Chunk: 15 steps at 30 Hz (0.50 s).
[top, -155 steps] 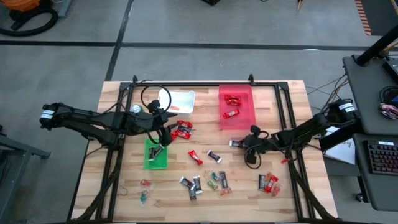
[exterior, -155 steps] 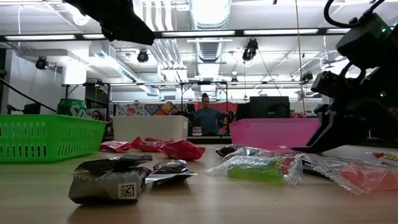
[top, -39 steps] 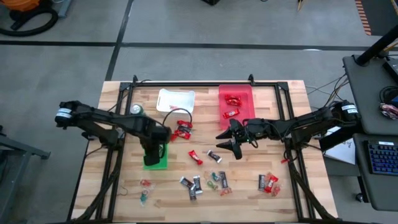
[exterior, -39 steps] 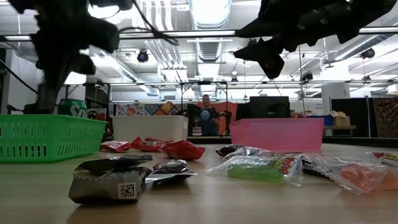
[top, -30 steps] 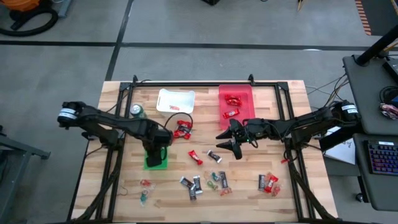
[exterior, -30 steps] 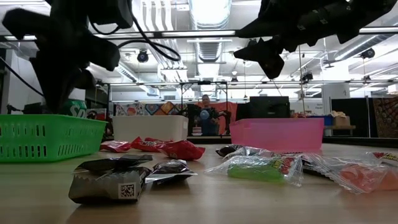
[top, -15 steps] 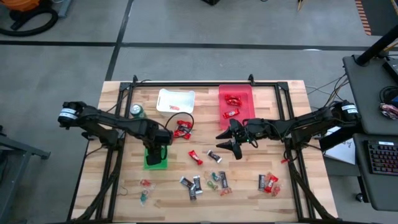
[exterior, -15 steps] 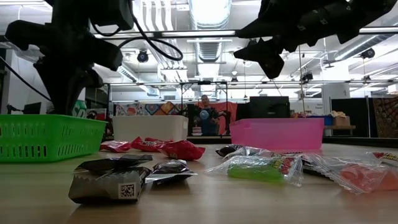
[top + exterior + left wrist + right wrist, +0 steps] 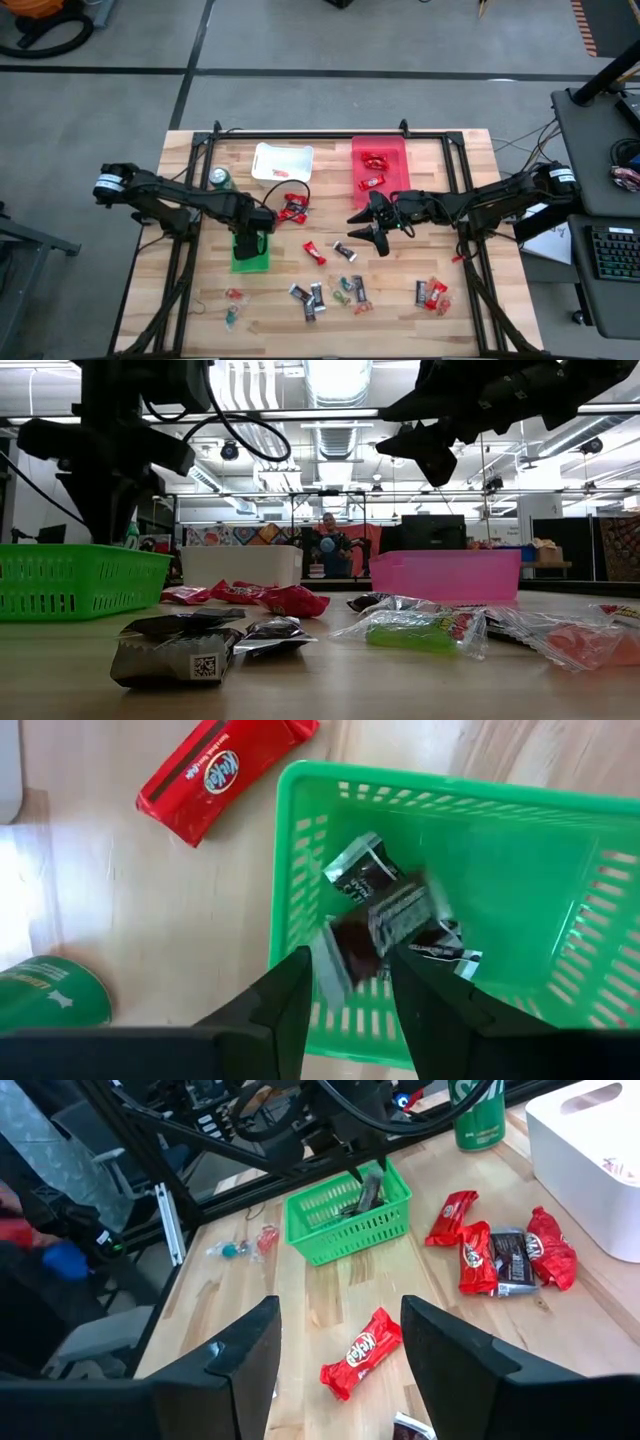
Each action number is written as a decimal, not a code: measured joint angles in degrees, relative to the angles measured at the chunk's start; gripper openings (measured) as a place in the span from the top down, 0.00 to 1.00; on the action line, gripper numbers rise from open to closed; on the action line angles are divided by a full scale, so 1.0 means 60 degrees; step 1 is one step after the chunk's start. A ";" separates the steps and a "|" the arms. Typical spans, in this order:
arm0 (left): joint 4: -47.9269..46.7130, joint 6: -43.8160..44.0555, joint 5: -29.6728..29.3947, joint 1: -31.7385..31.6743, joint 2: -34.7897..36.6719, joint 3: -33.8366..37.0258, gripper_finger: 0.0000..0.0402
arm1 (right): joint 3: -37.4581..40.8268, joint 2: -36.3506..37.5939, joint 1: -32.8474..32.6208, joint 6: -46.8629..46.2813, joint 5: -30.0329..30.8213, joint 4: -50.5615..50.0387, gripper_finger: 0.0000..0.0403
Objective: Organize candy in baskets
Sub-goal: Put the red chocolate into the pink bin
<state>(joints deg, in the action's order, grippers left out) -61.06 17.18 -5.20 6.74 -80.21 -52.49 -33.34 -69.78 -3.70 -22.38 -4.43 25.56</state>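
Table (image 9: 470,160): a wooden top carrying three baskets, loose candy and a green can (image 9: 219,178).
Red basket (image 9: 380,172): the largest bin, at the far middle of the table, with a few red-wrapped bars inside.
White basket (image 9: 282,163): stood just left of the red one, near the can.
Green basket (image 9: 250,255): the smallest bin, near the left middle of the table; dark and silver-wrapped mini bars (image 9: 385,910) lay inside it.
Left gripper (image 9: 252,245): hung directly over the green basket, its fingers (image 9: 285,1010) parted and holding nothing; the mini bars lay just below and between them, loose in the basket.
Right gripper (image 9: 365,225): poised above the table's middle, jaws spread and empty, well apart from the green basket.
Red bars (image 9: 292,208): a small cluster lay on the wood between the white and green baskets; another single red bar (image 9: 361,1352) lay nearer the right gripper.
Loose candy (image 9: 345,290): scattered along the table's near edge, untouched.
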 joint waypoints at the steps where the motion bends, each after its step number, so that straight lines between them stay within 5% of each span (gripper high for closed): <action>1: 0.0000 -0.0024 -0.0040 0.0002 0.0001 0.0000 0.69 | 0.0000 0.0000 0.0000 0.0002 0.0001 0.0000 0.51; 15: 0.0369 -0.0286 -0.0064 0.0004 0.0008 -0.0058 0.69 | 0.0000 0.0000 0.0000 -0.0294 0.0094 0.0000 0.51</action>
<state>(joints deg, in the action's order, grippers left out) -58.84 15.46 -5.59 6.76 -80.16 -52.84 -33.34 -69.78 -3.70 -24.15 -3.87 25.56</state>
